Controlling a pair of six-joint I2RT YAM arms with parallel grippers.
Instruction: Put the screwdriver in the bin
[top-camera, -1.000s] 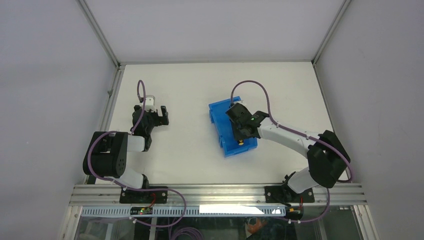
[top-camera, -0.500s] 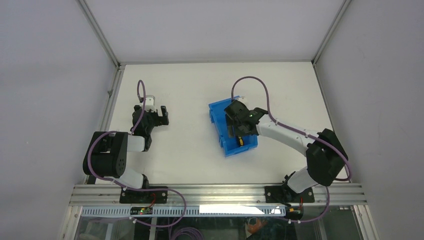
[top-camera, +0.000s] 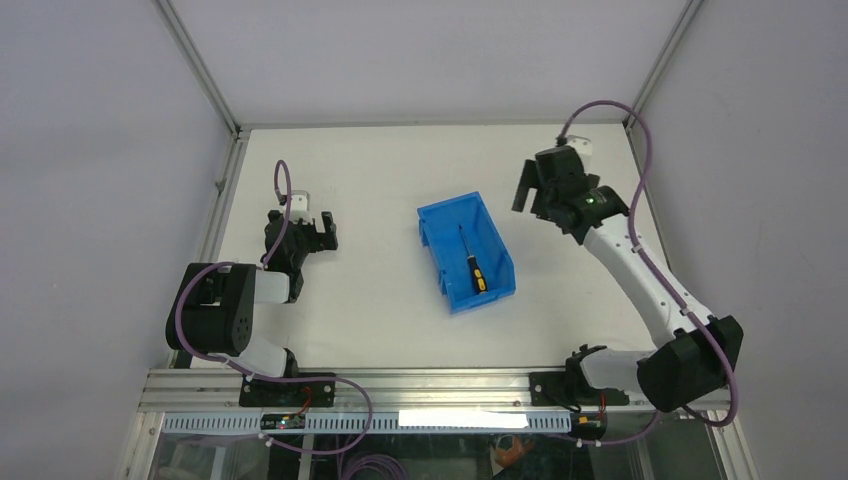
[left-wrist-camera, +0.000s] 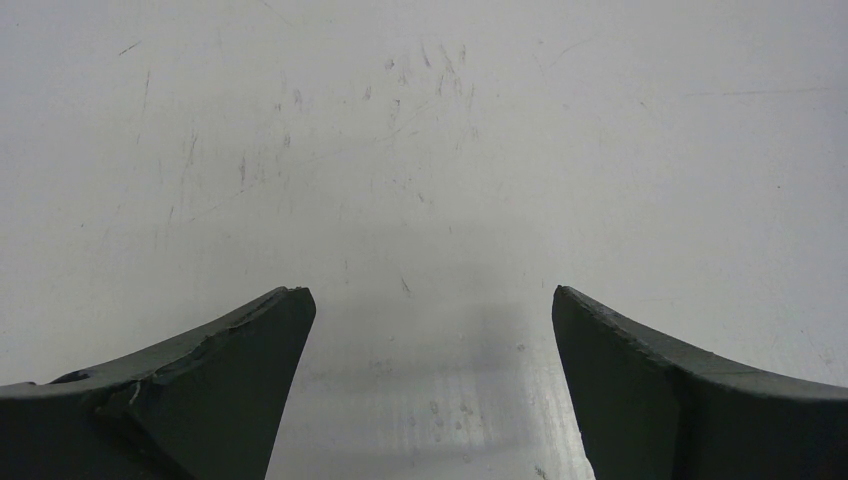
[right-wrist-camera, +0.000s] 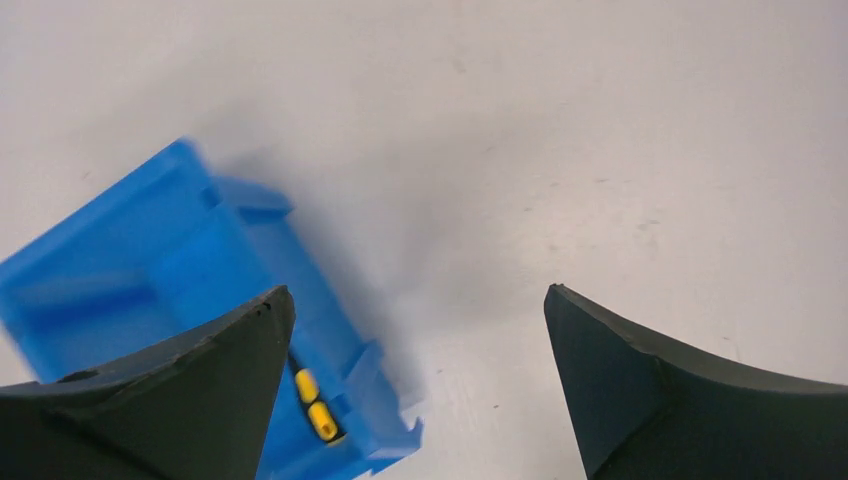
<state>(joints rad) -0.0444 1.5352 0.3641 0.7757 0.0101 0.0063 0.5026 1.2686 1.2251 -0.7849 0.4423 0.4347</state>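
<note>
Screwdriver (top-camera: 471, 262) lies lengthwise in the bin (top-camera: 445, 220), handle at its near end, left of the spread, empty right gripper (top-camera: 530, 197), the closer arm.

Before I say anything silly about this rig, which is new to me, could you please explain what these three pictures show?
These are two robot arms bolted at the near edge of a white table. The wide picture looks down from above and behind them. The other two come from wrist cameras, so the dark wedges are each arm's own fingers. The left gripper hangs open over bare table. The right gripper is open too, to the right of the blue bin. The yellow-and-black screwdriver lies inside the bin. Neither gripper holds anything.
</note>
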